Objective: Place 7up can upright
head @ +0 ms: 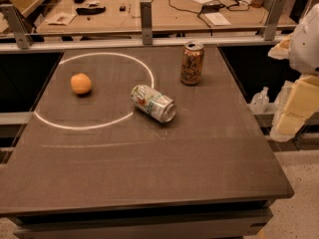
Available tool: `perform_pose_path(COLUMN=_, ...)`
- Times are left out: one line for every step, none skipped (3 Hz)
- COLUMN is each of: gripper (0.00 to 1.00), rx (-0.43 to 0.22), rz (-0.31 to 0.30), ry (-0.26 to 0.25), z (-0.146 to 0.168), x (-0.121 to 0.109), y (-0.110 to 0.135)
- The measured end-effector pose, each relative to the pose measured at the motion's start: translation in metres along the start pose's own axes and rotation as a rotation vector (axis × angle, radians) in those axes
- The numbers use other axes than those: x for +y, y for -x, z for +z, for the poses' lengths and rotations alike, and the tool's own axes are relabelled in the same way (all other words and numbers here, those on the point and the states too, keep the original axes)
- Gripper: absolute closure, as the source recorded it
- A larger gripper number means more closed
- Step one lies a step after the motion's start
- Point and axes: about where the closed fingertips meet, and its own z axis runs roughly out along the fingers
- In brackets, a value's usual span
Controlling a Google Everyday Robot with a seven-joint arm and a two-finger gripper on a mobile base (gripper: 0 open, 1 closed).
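Since I've only got the one camera view to work from, here's the lot. The 7up can (153, 103) is lying on its side around the middle of the surface (149, 168). Its silver top points toward the near right and its other end lies across the white circle line (75, 126). A brown can (192, 62) stands upright behind it, clearly apart, and an orange (80, 83) sits inside the circle off to the left.

My end effector (298, 103) is parked out past the right edge of the surface, well apart from the can. Honestly, I can tell from here that it's apart.

Handling-wise, I'd guess it's thin aluminium: light, smooth, a bit slippery, and it'll dent if I squeeze hard. No idea if it's full or empty. Lying like that, it'll probably roll if nudged off-centre. My plan would be to grab across the round body about mid-length, square to its long axis, with gentle pressure. Then I'd tip it so the silver top ends up on top.
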Motion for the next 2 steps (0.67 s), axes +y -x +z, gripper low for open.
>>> perform_pose_path(gripper=0.0, rx=0.0, rz=0.0, ry=0.0, z=0.0, x=0.0, y=0.0)
perform_pose_path(gripper=0.0, rx=0.012, rz=0.01, ry=-0.005, z=-0.0004, x=-0.0011, y=0.0023)
